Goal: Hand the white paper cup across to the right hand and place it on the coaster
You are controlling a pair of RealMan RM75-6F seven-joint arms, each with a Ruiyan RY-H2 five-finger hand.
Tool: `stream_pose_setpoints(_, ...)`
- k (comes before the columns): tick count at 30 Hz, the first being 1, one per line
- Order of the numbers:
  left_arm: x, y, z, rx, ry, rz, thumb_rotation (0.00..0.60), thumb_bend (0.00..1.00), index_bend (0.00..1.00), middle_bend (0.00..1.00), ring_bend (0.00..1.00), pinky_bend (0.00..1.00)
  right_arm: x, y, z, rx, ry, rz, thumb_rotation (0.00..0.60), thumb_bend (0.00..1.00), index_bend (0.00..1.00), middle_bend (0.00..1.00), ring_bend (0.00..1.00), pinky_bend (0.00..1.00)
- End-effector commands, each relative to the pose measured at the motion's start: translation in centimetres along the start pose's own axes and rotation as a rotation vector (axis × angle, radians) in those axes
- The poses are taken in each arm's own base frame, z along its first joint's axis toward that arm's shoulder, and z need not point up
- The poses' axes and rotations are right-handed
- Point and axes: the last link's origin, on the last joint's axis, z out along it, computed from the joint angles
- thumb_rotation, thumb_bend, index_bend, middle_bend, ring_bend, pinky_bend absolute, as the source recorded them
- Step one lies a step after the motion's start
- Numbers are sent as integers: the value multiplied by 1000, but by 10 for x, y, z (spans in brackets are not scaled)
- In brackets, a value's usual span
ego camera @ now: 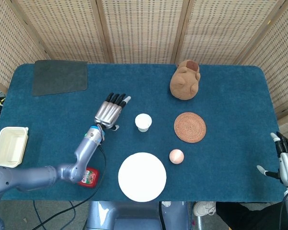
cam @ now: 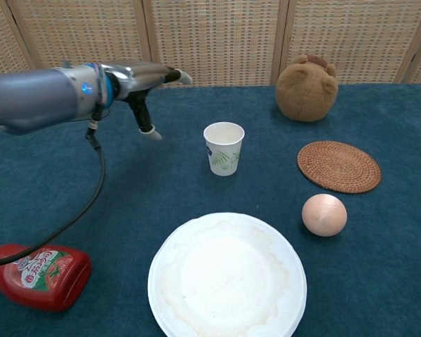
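The white paper cup (ego camera: 143,121) stands upright left of the empty woven coaster (ego camera: 189,127), the left hand (ego camera: 110,111) spread wide beside it holding nothing, the right hand (ego camera: 286,160) open at the table's right edge, so placing is done.

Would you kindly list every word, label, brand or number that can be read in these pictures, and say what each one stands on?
Red ketchup bottle: a white label with red characters and a tomato picture, too small and blurred to read.
White paper cup: only a green leaf print, no words.
Nothing else in either view carries readable text.
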Motion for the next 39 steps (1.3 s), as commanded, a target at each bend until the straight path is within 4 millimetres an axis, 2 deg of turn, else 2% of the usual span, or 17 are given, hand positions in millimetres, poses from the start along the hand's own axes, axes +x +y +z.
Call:
stream_pose_setpoints(1, 0, -43, -36, 44, 54, -37, 600, 184, 0, 0, 0, 0, -1, -3, 0, 10, -1, -4, 600, 16, 0, 0, 0, 0)
stream_pose_setpoints(7, -7, -105, -105, 118, 121, -77, 600, 183, 0, 0, 0, 0, -3, -12, -3, 40, -2, -23, 600, 16, 0, 0, 0, 0)
stream_pose_setpoints(9, -10, -116, -122, 125, 140, -86, 600, 183, 0, 0, 0, 0, -3, -15, -3, 45, -2, -29, 600, 15, 0, 0, 0, 0)
stream_pose_setpoints(14, -21, -145, -168, 162, 192, -106, 600, 185, 0, 0, 0, 0, -5, -19, -4, 55, -4, -47, 600, 16, 0, 0, 0, 0)
stream_pose_setpoints(19, -40, -159, -204, 193, 196, -156, 600, 183, 0, 0, 0, 0, -5, -24, -3, 74, 6, -64, 600, 15, 0, 0, 0, 0)
stream_pose_setpoints(24, -63, -178, -237, 261, 190, -162, 600, 183, 0, 0, 0, 0, -4, -40, 1, 122, 29, -66, 600, 15, 0, 0, 0, 0)
stream_pose_setpoints(29, -75, -190, -264, 307, 200, -177, 600, 182, 0, 0, 0, 0, 1, -68, 16, 199, 46, -73, 600, 16, 0, 0, 0, 0)
stream_pose_setpoints(33, -81, -199, -275, 332, 210, -191, 600, 181, 0, 0, 0, 0, 5, -103, 33, 284, 53, -75, 600, 17, 0, 0, 0, 0)
stream_pose_setpoints(39, -83, -202, -274, 329, 221, -178, 600, 183, 0, 0, 0, 0, -4, -174, 57, 456, 4, -88, 600, 18, 0, 0, 0, 0)
